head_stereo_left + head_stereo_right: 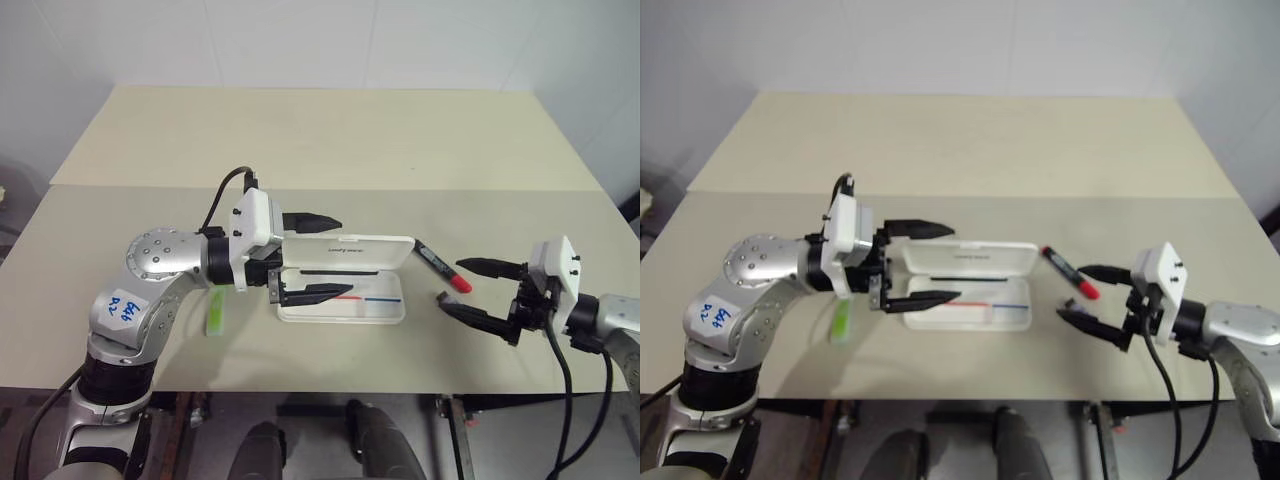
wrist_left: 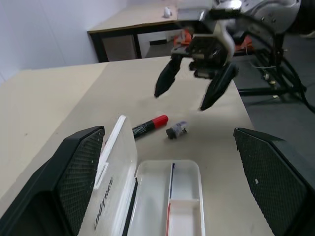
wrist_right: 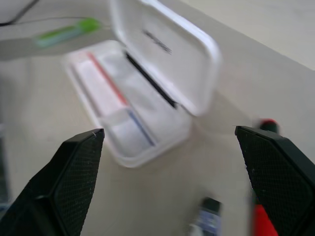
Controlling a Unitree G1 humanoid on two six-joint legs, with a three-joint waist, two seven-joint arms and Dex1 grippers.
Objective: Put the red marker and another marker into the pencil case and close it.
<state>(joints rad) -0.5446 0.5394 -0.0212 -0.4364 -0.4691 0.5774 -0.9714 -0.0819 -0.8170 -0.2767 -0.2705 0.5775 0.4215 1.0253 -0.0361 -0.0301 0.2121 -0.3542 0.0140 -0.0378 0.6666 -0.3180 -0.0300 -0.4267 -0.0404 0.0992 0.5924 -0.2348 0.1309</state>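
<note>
The white pencil case (image 1: 342, 308) lies open mid-table, its lid (image 1: 350, 249) tilted back and red and blue stripes showing in the tray. My left gripper (image 1: 345, 255) hovers over the case, open and empty, pointing right. The red marker (image 1: 438, 265), dark-barrelled with a red cap, lies just right of the lid. My right gripper (image 1: 449, 282) is open and empty, its tips well above the table. The other marker, a green highlighter (image 1: 840, 320), lies left of the case, partly behind my left arm.
A tiny grey piece (image 2: 176, 130) lies beside the red marker's cap. A second table (image 1: 330, 130) joins this one at the back. The front edge (image 1: 330, 388) runs close below the case.
</note>
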